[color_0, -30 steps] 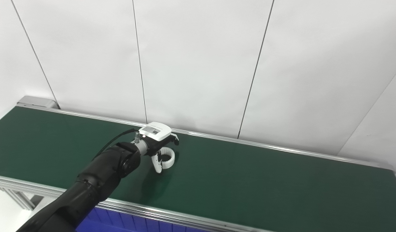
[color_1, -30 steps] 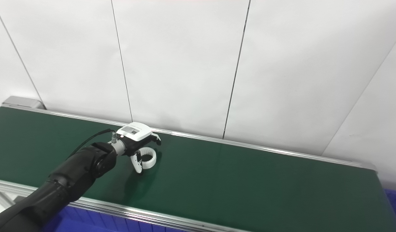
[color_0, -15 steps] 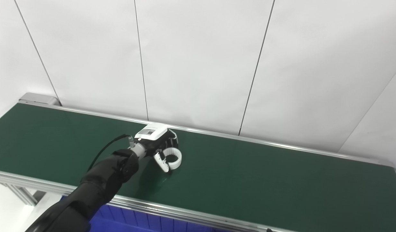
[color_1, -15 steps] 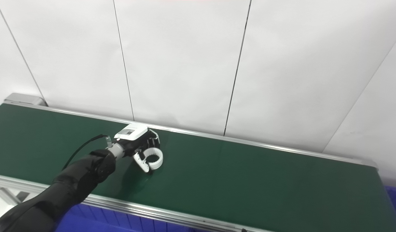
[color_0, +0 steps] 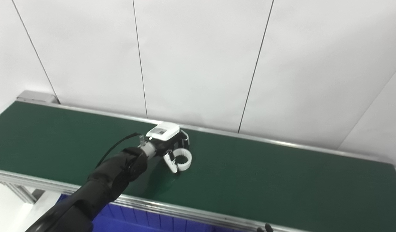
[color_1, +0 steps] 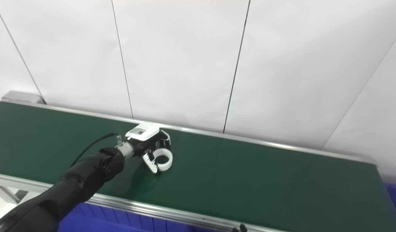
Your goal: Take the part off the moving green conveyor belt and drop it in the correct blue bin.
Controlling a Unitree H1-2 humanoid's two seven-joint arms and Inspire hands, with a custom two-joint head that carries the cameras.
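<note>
1. The fingers (color_0: 185, 141) of the left hand (color_0: 167, 143) curl down around the white ring part (color_0: 182, 161), with the thumb (color_0: 170, 161) on the part's near-left side. I cannot tell if they really press it or only cage it.
2. The part lies on the green conveyor belt (color_0: 281, 180), just under the hand, at about 4 o'clock from the white back of the hand.
3. The black left arm (color_0: 104, 180) comes in from 7 o'clock and crosses the near metal rail (color_0: 185, 212) of the belt.
4. Nothing else lies on the belt near the part; from 3 o'clock to the belt end there is only green surface.
5. At 6 o'clock, under the near rail, the blue bin (color_0: 136, 220) shows its rim.
6. From the right hand (color_0: 265, 228) only dark fingertips appear at the bottom edge, so its state I cannot tell.
7. Behind the belt, at 12 o'clock, stands the white panel wall (color_0: 201, 64).
</note>
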